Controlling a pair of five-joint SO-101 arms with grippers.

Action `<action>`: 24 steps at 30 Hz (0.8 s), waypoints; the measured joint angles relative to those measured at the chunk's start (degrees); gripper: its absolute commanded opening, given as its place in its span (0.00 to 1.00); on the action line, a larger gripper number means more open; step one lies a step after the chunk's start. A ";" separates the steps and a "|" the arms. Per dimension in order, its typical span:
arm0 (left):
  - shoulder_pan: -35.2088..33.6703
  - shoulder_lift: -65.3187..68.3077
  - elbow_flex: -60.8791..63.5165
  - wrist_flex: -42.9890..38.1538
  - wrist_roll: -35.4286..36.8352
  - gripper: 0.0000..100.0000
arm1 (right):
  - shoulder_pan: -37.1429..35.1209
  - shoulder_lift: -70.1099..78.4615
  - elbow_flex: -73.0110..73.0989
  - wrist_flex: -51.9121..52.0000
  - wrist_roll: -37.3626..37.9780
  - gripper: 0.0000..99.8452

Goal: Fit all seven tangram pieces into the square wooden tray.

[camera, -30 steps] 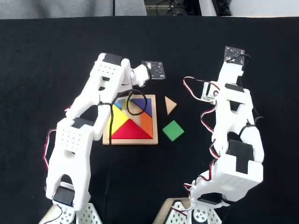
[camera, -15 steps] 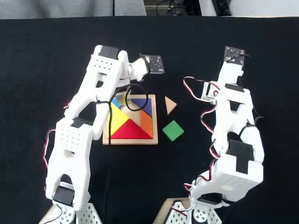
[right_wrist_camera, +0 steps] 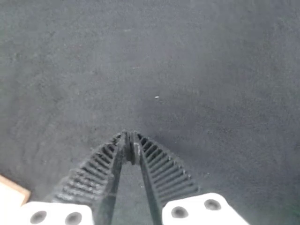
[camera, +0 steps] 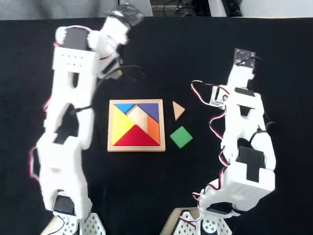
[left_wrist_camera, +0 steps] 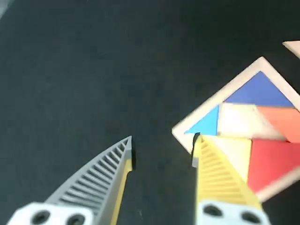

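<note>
Black tabletop [camera: 205, 34] carries the square wooden tray [camera: 137, 149], five pieces seated. Green square [camera: 181, 136] and tan triangle [camera: 178, 109] lie just beside it. Left gripper [left_wrist_camera: 162, 139] gapes open; right gripper [right_wrist_camera: 129, 140] is closed, empty.

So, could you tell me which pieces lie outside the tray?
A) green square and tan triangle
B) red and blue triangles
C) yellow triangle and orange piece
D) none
A: the green square and tan triangle lie beside the tray, not in it.
</note>
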 measured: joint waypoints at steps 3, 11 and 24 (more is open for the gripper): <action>-0.97 -10.29 12.84 0.00 0.97 0.06 | -0.79 0.00 0.00 0.00 1.85 0.01; -2.55 -43.60 54.07 -10.64 3.08 0.07 | -1.14 0.00 0.00 1.76 2.73 0.01; -15.30 -79.82 112.62 -42.73 28.57 0.07 | -11.96 -22.77 15.03 10.02 13.19 0.04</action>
